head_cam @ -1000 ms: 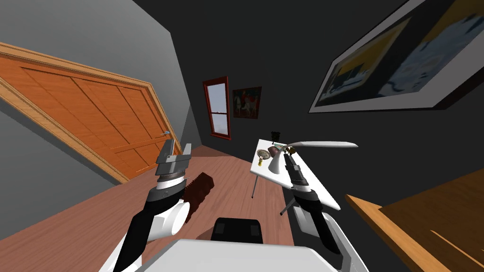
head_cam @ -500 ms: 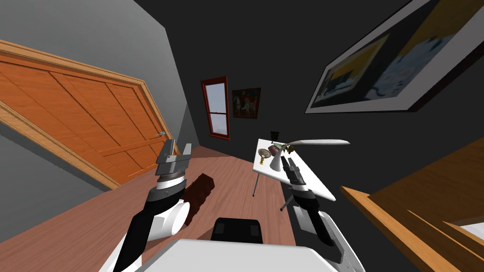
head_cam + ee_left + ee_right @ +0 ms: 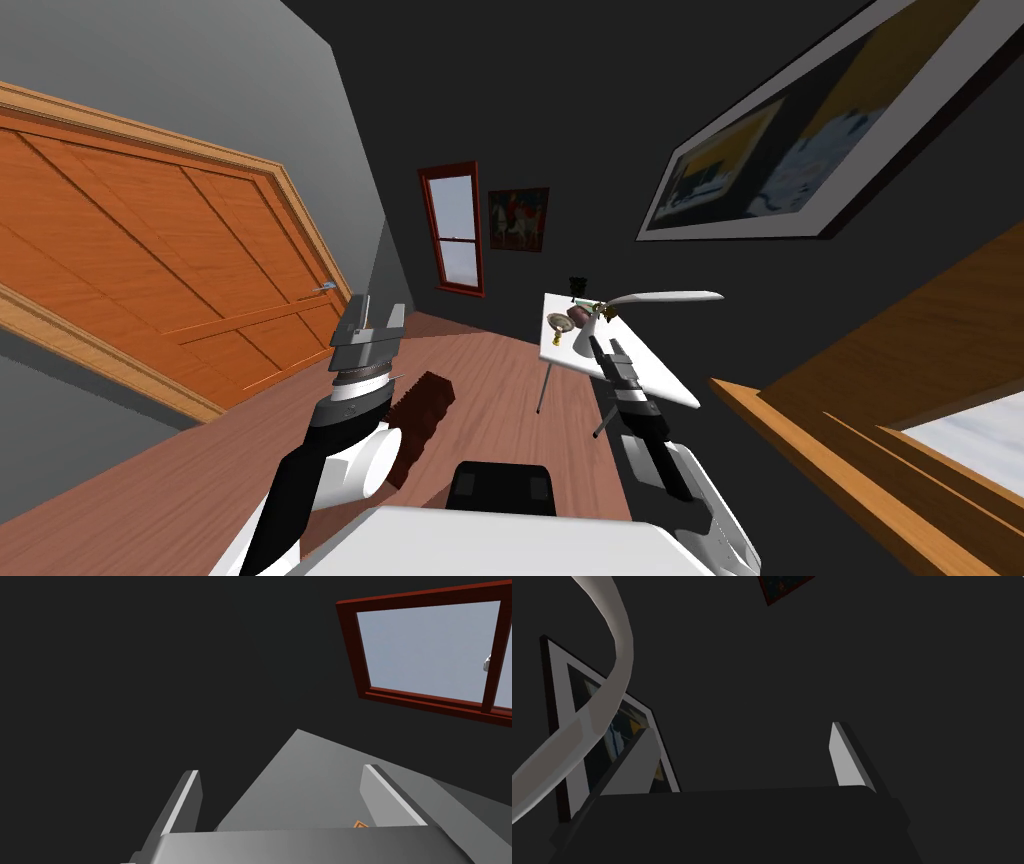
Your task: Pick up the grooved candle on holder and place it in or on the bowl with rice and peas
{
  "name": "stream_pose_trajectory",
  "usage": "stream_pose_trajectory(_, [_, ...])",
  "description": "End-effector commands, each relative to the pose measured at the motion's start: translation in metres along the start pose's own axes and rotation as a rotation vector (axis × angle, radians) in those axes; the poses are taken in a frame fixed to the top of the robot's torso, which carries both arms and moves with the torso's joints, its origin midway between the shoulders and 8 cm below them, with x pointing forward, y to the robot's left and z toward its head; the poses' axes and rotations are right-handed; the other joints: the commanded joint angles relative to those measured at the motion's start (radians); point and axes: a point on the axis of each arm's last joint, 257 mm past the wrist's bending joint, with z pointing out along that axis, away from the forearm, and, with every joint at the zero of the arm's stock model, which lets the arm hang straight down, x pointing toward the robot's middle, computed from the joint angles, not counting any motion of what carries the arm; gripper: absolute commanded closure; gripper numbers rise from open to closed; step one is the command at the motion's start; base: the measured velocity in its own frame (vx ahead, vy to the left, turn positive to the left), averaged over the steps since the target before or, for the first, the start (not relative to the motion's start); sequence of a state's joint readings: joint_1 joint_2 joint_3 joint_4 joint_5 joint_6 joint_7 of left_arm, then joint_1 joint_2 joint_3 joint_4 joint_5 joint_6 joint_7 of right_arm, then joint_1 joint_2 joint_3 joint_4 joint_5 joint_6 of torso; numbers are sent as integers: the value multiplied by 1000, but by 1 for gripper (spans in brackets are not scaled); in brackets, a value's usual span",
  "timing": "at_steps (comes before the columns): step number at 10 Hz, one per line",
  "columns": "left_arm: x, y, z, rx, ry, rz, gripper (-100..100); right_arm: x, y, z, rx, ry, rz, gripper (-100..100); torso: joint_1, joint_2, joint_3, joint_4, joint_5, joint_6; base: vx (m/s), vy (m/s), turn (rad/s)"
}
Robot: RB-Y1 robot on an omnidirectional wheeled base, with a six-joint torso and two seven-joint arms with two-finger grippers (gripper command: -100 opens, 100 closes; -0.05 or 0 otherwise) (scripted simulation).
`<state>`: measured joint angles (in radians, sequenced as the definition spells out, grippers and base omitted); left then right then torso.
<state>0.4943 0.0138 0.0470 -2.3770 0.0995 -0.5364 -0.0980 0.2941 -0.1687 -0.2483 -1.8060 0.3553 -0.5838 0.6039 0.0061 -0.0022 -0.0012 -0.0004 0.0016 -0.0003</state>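
A small white table stands ahead on my right. At its far end sit a round tan bowl, a small yellow piece just in front of it and a brownish pink object beside it; I cannot tell which of these is the candle. My right gripper hovers over the table just short of them, its fingers open with nothing between them. My left gripper is raised on my left, away from the table, open and empty.
A white lamp with a cone base and a long curved arm stands right by my right gripper. The dark shadow of my left arm lies on the wooden floor. An orange door is on the left, a wooden-framed window on the right.
The whole head view has swung: door and table slid left, and more of the wooden-framed window has come in at the right. My left arm keeps its pose, my right arm has shifted a little to the left, and both grippers stay open.
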Motion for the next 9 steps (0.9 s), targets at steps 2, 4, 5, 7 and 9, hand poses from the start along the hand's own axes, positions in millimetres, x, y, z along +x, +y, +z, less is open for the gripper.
stream_pose_trajectory(2, [0, 0, 0, 0, 0, 0, 0, 26, -20, -4, 27, 68, -133, -100, 1, 0, 0, 0, 0, 0, 7, 112, -124])
stream_pose_trajectory(4, [0, 0, 0, 0, 0, 0, 0, 37, -28, -5, 34, 97, -198, -100, 0, -1, -1, 0, 0, 0, 10, 75, -33])
stream_pose_trajectory(5, [0, 0, 0, 0, 0, 0, 0, 48, -34, -6, 39, 126, -247, -100, -2, -1, 0, 0, 0, 0, 30, 75, -69])
stream_pose_trajectory(7, [0, 0, 0, 0, 0, 0, 0, 69, -46, -8, 43, 184, -347, -100, -1, -3, -2, -1, 0, 0, 49, 83, -53])
stream_pose_trajectory(9, [0, 0, 0, 0, 0, 0, 0, 80, -51, -9, 41, 214, -406, -100, -3, -3, -2, -1, 0, 0, 31, 45, -13])
